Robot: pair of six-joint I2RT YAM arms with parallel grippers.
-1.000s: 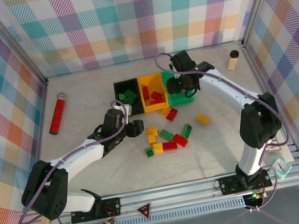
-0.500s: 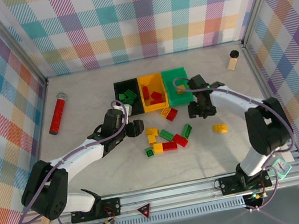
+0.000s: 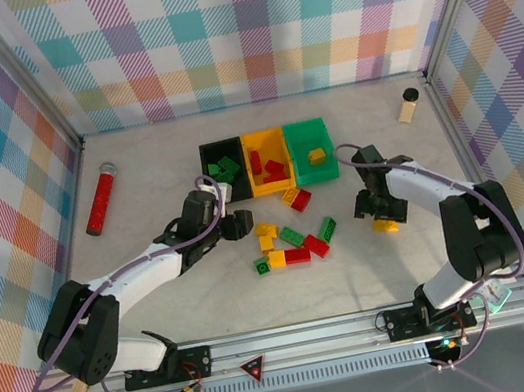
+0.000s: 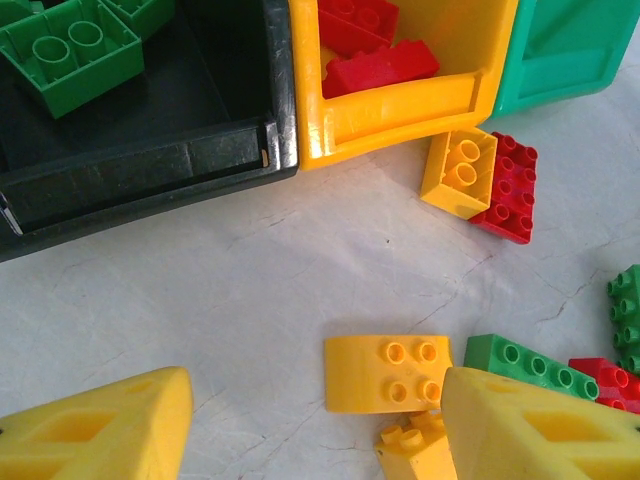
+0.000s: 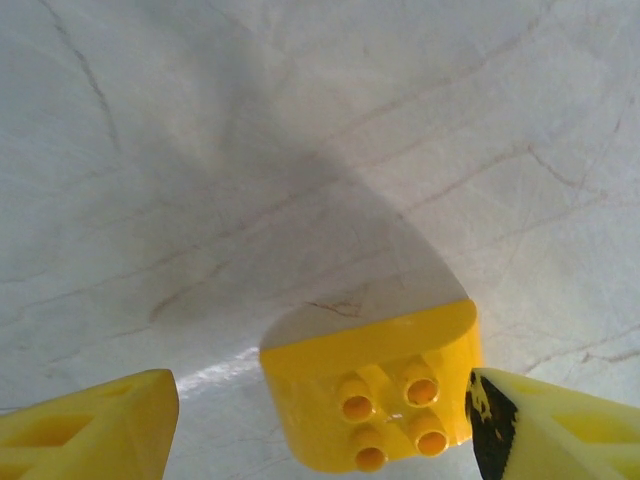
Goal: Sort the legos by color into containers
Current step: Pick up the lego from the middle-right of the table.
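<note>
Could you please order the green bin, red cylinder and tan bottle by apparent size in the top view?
1. green bin, broadest.
2. red cylinder, about as long but far slimmer.
3. tan bottle, clearly smallest.

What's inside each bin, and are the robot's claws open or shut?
black bin: holds green bricks.
yellow bin: holds red bricks.
green bin: holds one yellow brick.
left gripper: open, empty.
right gripper: open, straddling a loose yellow brick.
red cylinder: lying flat.
</note>
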